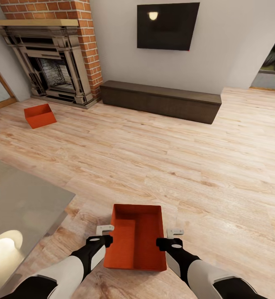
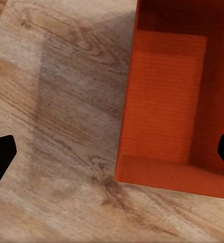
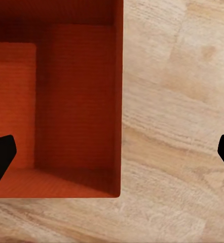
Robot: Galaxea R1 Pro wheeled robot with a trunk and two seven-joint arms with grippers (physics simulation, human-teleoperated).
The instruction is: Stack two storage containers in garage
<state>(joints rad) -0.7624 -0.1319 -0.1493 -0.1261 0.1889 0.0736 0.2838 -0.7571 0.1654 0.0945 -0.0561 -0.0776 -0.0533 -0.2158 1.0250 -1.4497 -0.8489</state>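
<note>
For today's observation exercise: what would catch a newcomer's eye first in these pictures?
An orange-red container sits low in the head view between the left pincer and right pincer, both open astride its side walls. A second container lies tilted near the brick fireplace.

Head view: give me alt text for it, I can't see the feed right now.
An open orange-red storage container sits between the left gripper and right gripper, low in the frame over the wood-plank floor. A second container lies tilted near the brick fireplace, with a dark low cabinet under a wall-mounted TV.
</note>
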